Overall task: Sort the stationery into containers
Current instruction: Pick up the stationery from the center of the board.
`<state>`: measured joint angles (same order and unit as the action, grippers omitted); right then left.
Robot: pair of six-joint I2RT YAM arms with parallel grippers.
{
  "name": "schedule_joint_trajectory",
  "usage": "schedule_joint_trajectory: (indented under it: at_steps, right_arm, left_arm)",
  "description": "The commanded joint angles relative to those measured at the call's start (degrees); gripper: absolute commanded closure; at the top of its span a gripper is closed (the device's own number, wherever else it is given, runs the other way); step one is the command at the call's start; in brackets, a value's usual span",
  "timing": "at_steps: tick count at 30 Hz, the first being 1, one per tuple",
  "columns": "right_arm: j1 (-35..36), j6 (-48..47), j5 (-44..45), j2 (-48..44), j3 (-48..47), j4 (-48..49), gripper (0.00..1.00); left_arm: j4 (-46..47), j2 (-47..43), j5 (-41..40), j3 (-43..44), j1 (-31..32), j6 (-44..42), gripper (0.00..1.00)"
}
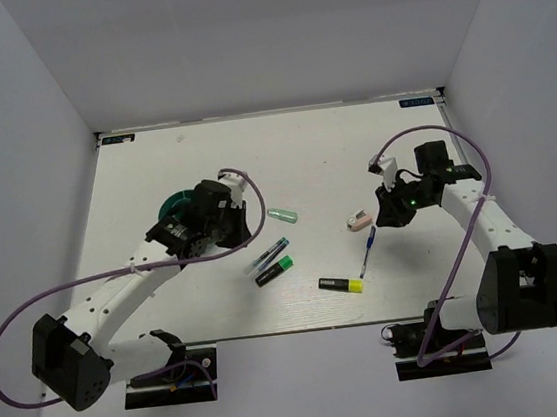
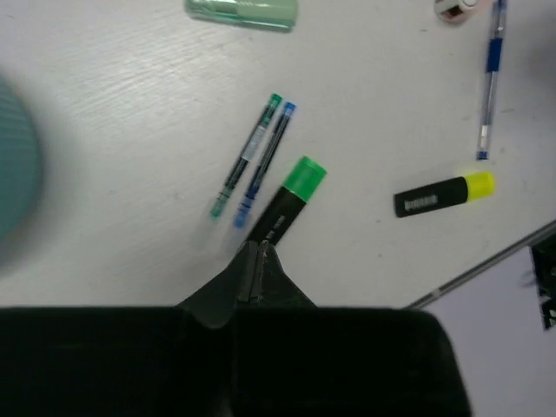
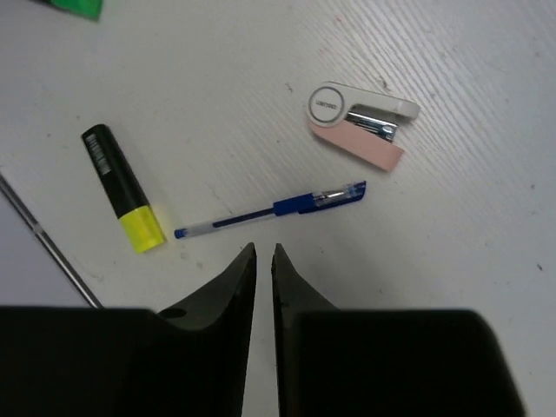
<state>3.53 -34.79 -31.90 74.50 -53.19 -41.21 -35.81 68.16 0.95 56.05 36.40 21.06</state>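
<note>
On the yellow-black highlighter (image 3: 122, 187), white print sits unreadably small.

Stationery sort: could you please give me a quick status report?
Left jaws shut, empty, by green highlighter. Right jaws slightly apart, empty, near blue pen. Stationery loose on table, none gripped. Left arm seen over organiser.

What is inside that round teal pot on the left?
Only part of the teal organiser shows; the left arm covers its inside, so any contents are hidden.
</note>
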Motion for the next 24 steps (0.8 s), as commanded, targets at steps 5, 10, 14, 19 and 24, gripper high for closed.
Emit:
schedule_joint_trajectory:
  at_steps: [5, 10, 14, 19, 24]
  right_arm:
    - [0.60, 3.39, -9.68, -3.83, 0.18, -0.20, 0.81]
    - [0.42, 15.71, -5.28, -6.73, 0.37, 3.42, 0.80]
    - [0.42, 18.43, -5.19, -8.67, 2.38, 4.29, 0.78]
    - [0.07, 18.26, -4.31, -11.31, 5.38, 5.09, 0.78]
    - [0.16, 18.17, -5.80, -11.13, 5.64, 4.13, 0.78]
  left_arm:
    - [2.24, 8.02, -2.40, 6.76, 5.34, -2.62, 0.51]
    - [-4.70, 24.64, -14.40, 18.91, 3.15, 23.53, 0.33]
    - [-2.77, 32.01, -13.78, 21.37, 2.97, 40.57, 0.30]
    - [-13.47, 44.04, -15.80, 35.86, 2.97, 52.84, 0.30]
    - [-10.85, 46.36, -16.06, 37.63, 3.41, 56.88, 0.30]
